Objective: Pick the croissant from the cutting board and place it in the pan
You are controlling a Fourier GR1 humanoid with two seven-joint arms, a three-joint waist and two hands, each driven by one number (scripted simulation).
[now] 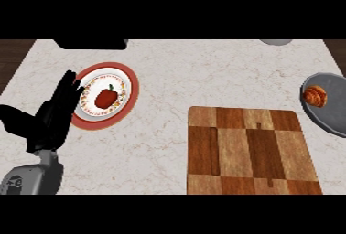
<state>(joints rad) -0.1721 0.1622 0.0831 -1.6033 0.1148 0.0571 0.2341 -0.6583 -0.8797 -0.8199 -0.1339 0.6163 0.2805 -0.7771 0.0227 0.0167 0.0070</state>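
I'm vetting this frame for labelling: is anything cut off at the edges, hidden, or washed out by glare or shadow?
Head view: the pan runs off the right edge, but the croissant in it shows whole; the left robot hand overlaps the left rim of the plate; the cutting board is evenly lit, with no glare or heavy shadow.

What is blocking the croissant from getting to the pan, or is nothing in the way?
Nothing visible is. The croissant already lies in the grey pan at the counter's right edge, beside the cutting board. The left hand rests open far to the left, by the plate.
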